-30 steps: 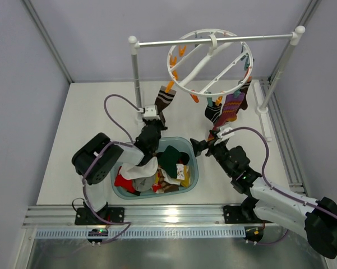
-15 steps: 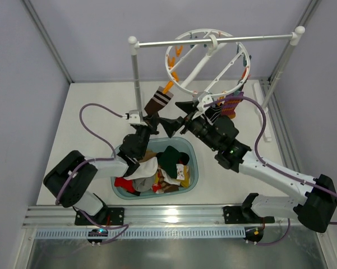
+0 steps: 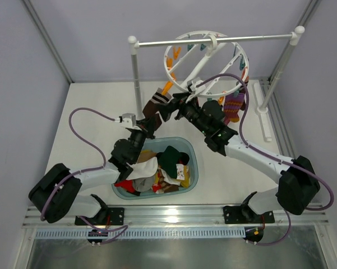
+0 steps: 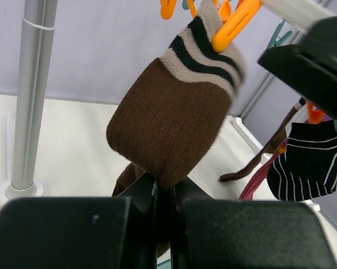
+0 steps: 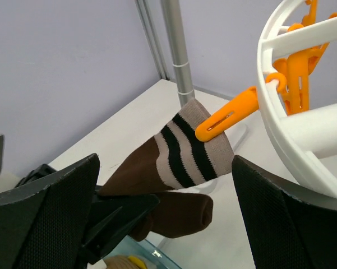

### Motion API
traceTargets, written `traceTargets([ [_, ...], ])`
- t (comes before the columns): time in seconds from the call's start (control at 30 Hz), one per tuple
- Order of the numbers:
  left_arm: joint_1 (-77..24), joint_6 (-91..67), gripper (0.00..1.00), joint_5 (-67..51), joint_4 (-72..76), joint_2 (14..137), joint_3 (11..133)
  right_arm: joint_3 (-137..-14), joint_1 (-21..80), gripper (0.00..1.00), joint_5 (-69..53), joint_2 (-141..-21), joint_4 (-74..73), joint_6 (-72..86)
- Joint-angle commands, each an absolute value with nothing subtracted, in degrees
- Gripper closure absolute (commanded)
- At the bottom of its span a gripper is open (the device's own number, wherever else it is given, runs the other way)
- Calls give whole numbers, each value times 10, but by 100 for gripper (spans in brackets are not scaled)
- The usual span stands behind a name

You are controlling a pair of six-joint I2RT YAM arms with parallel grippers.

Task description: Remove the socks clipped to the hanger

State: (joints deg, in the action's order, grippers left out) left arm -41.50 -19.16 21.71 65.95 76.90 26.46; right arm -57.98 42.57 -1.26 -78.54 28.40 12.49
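A dark brown sock (image 3: 155, 106) with a beige and black striped cuff hangs from an orange clip (image 5: 230, 120) on the white ring hanger (image 3: 167, 61). My left gripper (image 4: 162, 188) is shut on the brown sock's (image 4: 168, 123) lower fold, just above the basin. My right gripper (image 5: 165, 162) is open, and its two fingers stand either side of the sock (image 5: 174, 157) below the clip, touching nothing. A purple-red striped sock (image 3: 234, 107) and a black thin-striped sock (image 4: 303, 162) hang from the hanger's far side.
A teal basin (image 3: 192, 168) holding several loose socks sits under both grippers. The white rail stand's left post (image 3: 135, 73) rises just left of the brown sock; its right post (image 3: 283, 61) stands at the far right. Enclosure walls close in both sides.
My right arm has swung from the table's right side up and left to the brown sock, open throughout. My left arm has drawn back and up, keeping its grip on the sock.
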Motion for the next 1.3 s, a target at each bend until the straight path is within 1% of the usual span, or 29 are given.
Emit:
traceTargets([
  [0.0, -416, -207, 100, 197, 673, 752, 254, -623, 417, 0, -30, -810, 333, 149],
  [0.2, -416, -210, 100, 196, 676, 765, 258, -659, 400, 0, -32, -862, 352, 162],
  [0.33, -416, -213, 100, 192, 685, 775, 260, -664, 396, 0, -3, -876, 364, 169],
  [0.37, -416, -214, 100, 194, 686, 777, 259, -664, 396, 0, 22, -877, 366, 170],
  [0.57, -416, -216, 100, 199, 706, 770, 244, -635, 395, 0, 80, -864, 390, 176],
  [0.73, -416, -228, 100, 185, 711, 735, 223, -623, 395, 0, 109, -861, 392, 183],
  [0.87, -416, -226, 100, 181, 710, 729, 216, -621, 398, 0, 119, -866, 399, 186],
  [1.1, -416, -213, 100, 156, 751, 779, 228, -642, 441, 0, 249, -872, 382, 134],
  [1.13, -417, -211, 100, 155, 755, 785, 229, -655, 453, 0, 284, -877, 374, 128],
  [1.27, -417, -206, 100, 155, 777, 798, 227, -691, 476, 1, 356, -899, 350, 101],
])
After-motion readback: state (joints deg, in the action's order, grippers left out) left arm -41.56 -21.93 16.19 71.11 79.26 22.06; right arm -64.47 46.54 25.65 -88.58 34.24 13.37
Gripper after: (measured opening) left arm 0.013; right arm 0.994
